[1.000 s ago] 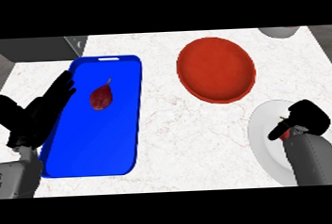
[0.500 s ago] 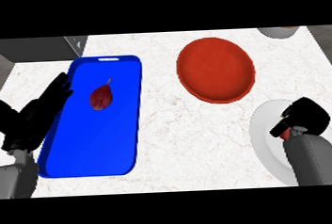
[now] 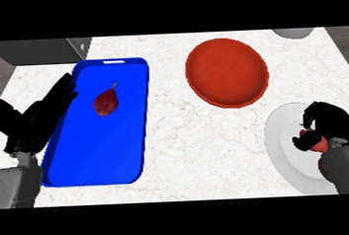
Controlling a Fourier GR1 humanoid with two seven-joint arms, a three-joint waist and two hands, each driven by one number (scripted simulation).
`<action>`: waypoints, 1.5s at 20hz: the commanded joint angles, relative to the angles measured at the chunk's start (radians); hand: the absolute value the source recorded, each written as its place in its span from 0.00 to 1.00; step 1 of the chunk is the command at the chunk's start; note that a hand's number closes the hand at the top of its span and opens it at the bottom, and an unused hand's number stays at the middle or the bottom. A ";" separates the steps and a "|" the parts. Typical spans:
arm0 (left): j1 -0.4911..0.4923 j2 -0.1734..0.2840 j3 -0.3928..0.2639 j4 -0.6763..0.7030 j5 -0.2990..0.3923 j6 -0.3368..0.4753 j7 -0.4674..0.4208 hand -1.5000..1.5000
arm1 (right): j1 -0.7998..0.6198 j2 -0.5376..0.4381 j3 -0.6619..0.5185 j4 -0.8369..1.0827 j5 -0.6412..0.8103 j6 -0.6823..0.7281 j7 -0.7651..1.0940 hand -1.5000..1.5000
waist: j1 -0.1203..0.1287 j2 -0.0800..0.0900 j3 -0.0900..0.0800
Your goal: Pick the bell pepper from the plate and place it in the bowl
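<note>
Head view: I see my right robot hand point(image 3: 330, 127) curled round the red bell pepper point(image 3: 319, 144) over the white plate point(image 3: 282, 134); the red bowl point(image 3: 227, 71) lies ahead of it. Left robot hand point(image 3: 39, 118) rests open.

blue tray point(image 3: 99, 152), dark red vegetable point(image 3: 106, 101) on it

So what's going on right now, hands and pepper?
Right hand curled on small red bell pepper over white plate. Left hand open beside blue tray. Red bowl unobstructed.
</note>
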 commanded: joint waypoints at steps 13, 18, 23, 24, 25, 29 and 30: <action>0.030 0.007 0.012 -0.020 0.007 -0.026 0.019 0.50 | 0.055 -0.382 -0.138 -0.175 -0.289 0.252 -0.697 1.00 | -0.011 -0.005 -0.004; -0.027 0.000 0.021 -0.010 0.001 0.000 0.048 0.50 | 0.069 -0.419 -0.209 -0.373 -0.338 0.332 -0.622 1.00 | -0.014 -0.004 -0.004; 0.015 -0.018 0.002 0.002 -0.037 0.001 -0.011 0.50 | 0.086 -0.470 -0.306 -0.594 -0.437 0.512 -0.526 1.00 | -0.018 -0.005 -0.004; 0.004 -0.005 0.012 -0.043 -0.011 -0.003 0.052 0.50 | 0.012 -0.460 -0.274 -0.597 -0.434 0.553 -0.464 1.00 | -0.005 -0.004 -0.004; 0.031 -0.031 -0.004 -0.021 -0.045 0.008 -0.008 0.50 | 0.027 -0.412 -0.275 -0.600 -0.436 0.522 -0.470 1.00 | -0.004 -0.002 -0.003; 0.017 -0.032 0.004 -0.010 -0.029 0.006 0.006 0.50 | -0.111 -0.361 -0.322 -0.677 -0.618 0.703 -0.283 1.00 | -0.007 -0.005 -0.005; 0.001 -0.010 0.013 -0.068 -0.002 -0.007 0.070 0.50 | -0.133 -0.275 -0.258 -0.687 -0.591 0.651 -0.211 1.00 | 0.005 -0.005 -0.004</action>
